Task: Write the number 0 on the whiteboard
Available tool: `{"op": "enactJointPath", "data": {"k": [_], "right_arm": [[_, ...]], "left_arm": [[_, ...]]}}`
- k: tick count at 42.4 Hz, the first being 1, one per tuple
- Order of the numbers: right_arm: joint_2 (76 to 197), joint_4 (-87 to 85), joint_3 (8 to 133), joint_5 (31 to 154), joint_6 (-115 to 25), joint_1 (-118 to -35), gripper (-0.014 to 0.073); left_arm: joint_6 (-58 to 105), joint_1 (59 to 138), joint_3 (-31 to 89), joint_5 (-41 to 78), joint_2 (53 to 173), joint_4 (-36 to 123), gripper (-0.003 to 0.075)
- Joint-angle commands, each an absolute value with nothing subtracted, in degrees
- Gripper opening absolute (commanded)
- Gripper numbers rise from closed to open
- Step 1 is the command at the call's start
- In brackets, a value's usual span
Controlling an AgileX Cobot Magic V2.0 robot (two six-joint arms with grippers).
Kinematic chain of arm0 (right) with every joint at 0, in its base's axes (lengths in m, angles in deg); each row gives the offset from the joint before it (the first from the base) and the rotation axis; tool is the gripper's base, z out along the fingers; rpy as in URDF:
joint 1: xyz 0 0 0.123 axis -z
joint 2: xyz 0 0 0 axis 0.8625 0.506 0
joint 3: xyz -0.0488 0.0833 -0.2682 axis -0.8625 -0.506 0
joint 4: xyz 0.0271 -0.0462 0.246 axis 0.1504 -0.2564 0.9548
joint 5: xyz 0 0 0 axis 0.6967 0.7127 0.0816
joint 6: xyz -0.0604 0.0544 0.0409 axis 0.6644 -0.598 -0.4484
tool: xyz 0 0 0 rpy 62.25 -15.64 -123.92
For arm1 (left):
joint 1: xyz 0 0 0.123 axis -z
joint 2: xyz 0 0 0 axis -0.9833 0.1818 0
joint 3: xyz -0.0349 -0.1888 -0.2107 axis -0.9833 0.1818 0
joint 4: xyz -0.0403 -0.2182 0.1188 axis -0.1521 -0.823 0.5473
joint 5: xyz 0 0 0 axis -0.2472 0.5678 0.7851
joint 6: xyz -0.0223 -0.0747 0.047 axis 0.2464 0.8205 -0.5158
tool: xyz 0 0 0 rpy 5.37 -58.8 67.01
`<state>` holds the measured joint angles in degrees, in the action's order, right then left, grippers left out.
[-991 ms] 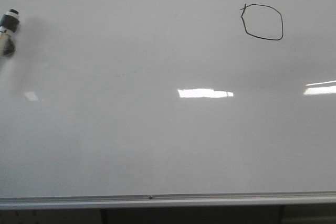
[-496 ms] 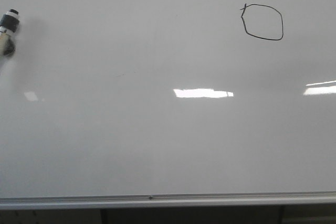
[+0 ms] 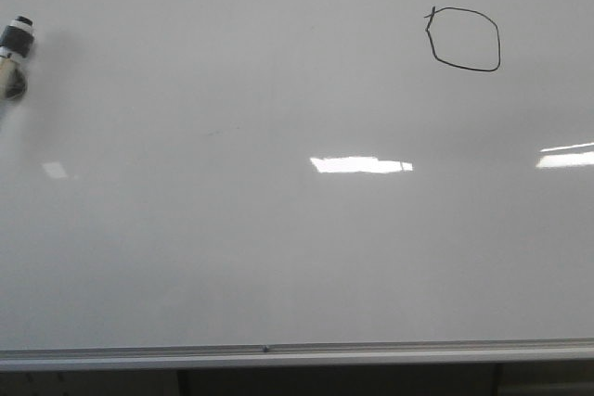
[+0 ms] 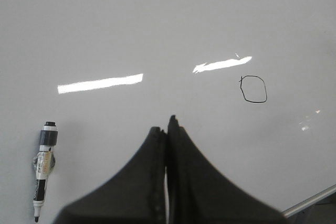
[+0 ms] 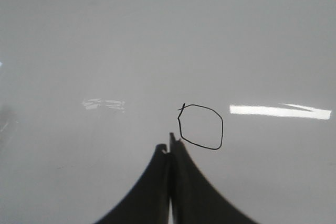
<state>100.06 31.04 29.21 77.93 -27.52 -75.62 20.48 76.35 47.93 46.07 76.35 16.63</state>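
Filling nearly the whole front view, the whiteboard (image 3: pixel 278 229) is a glossy white-grey sheet with a silver metal rail (image 3: pixel 297 353) along its near edge and a dark strip below that. Bright rectangular light reflections sit on the sheen, one near the middle and one at the right edge.

The number 0 (image 3: pixel 465 40) is drawn in thin black line in the far right part of the board. It is a closed loop, a little angular rather than round, with a small crossing tick at its upper left corner. The board inside the loop is bare.

At the left edge of the front view a marker (image 3: pixel 16 44) lies on the board, well apart from the loop; only its capped end shows there. The left wrist view shows the whole marker (image 4: pixel 43 169): a slim white barrel with a dark grey cap band, a yellowish label around the middle and dark print along the body.

The left end effector (image 4: pixel 168 129) is seen from its wrist camera as two matte black tapered fingers pressed together, with nothing between them; it hangs over bare board between the marker and the loop (image 4: pixel 253 88). The right end effector (image 5: pixel 170 145) likewise has its black fingers pressed together and pinches nothing, its tips appearing just beside the lower left side of the loop (image 5: pixel 201 127).
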Motion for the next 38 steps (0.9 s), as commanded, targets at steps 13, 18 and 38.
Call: {"op": "enactJointPath", "data": {"k": [13,18,38], "right_arm": [[100.25,31.24,30.61,74.64,-27.49,-75.6,-0.0069],[100.25,31.24,30.61,74.64,-27.49,-75.6,-0.0069],[100.25,31.24,30.59,74.7,-27.49,-75.6,-0.0069]], "left_arm": [[22.36,76.26,48.47,38.45,75.76,20.44,-0.002],[39.23,76.26,51.08,35.01,71.49,37.93,-0.002],[57.84,82.2,75.19,10.0,54.21,66.86,-0.002]]}}
